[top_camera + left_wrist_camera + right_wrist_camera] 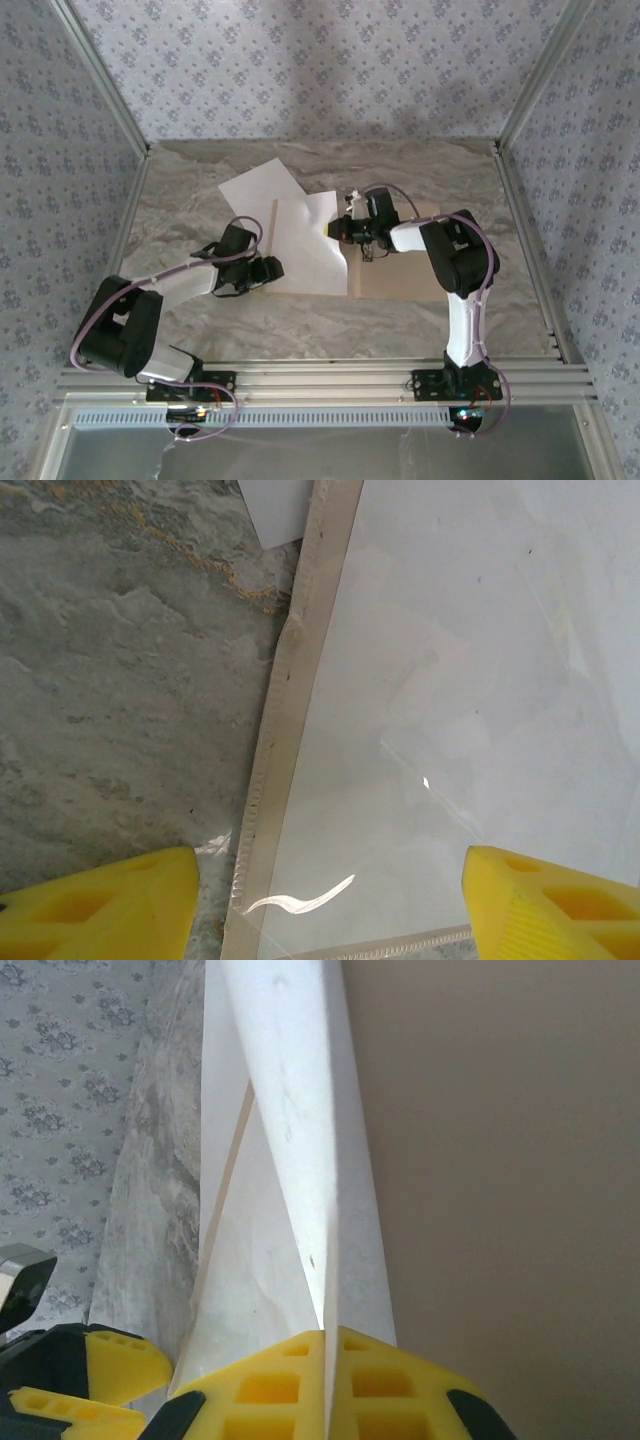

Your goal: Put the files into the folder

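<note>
1. Files, the two white sheets, are by my reading not yet settled in the folder; the job looks roughly midway.
2. One sheet (285,1080) is pinched by its edge in the right hand (325,1345), whose yellow fingers are pressed together on the paper. The sheet rises out of the grip, lifted off the flat, with the tan folder (500,1160) just beside it.
3. Seen from above, that hand sits where the folder's tan half meets a white area to its left.
4. The other sheet (258,188) lies tilted on the surface (300,330), farther back and to the left. Its near edge touches or overlaps the white area, and I cannot tell which. No hand is on it.
5. The left hand (330,905) hovers with its fingers apart, holding nothing, over a pale glossy panel (450,680) bordered by a tan strip (285,710). I take this for the folder's open inner cover, but cannot be certain.
6. Left to do, as I judge it: lay the held sheet flat on the folder, then bring the far sheet over and place it there too.
</note>
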`<state>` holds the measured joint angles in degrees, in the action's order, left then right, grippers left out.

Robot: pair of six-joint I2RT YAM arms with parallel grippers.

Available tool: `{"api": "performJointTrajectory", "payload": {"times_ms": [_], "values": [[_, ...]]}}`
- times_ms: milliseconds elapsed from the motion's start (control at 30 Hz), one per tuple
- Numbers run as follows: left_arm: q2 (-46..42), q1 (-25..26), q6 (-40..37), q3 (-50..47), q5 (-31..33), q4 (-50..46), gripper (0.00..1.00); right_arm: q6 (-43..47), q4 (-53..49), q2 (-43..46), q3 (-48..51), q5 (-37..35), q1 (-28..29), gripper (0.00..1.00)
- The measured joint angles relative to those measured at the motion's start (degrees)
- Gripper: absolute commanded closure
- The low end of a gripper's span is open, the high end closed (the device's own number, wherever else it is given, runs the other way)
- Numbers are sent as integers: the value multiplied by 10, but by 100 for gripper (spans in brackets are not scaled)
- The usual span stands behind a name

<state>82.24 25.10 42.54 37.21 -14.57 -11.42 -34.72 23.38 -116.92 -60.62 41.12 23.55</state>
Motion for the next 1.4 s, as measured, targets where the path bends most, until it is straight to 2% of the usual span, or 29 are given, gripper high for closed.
{"api": "performJointTrajectory", "payload": {"times_ms": [133, 367, 600, 967, 1400], "values": [[0, 0, 2, 0, 0, 1, 29, 15, -22, 0, -4, -7, -3, 97], [0, 0, 2, 0, 0, 1, 29, 75, -117, 1, -52, -24, -14, 96], [0, 0, 2, 0, -1, 1, 29, 100, -150, 13, -61, -26, -24, 95], [0, 0, 2, 0, -4, 1, 29, 92, -132, 13, -61, -25, -24, 95], [1, 0, 2, 0, -11, 2, 29, 51, -74, 10, -36, -21, 3, 95]]}}
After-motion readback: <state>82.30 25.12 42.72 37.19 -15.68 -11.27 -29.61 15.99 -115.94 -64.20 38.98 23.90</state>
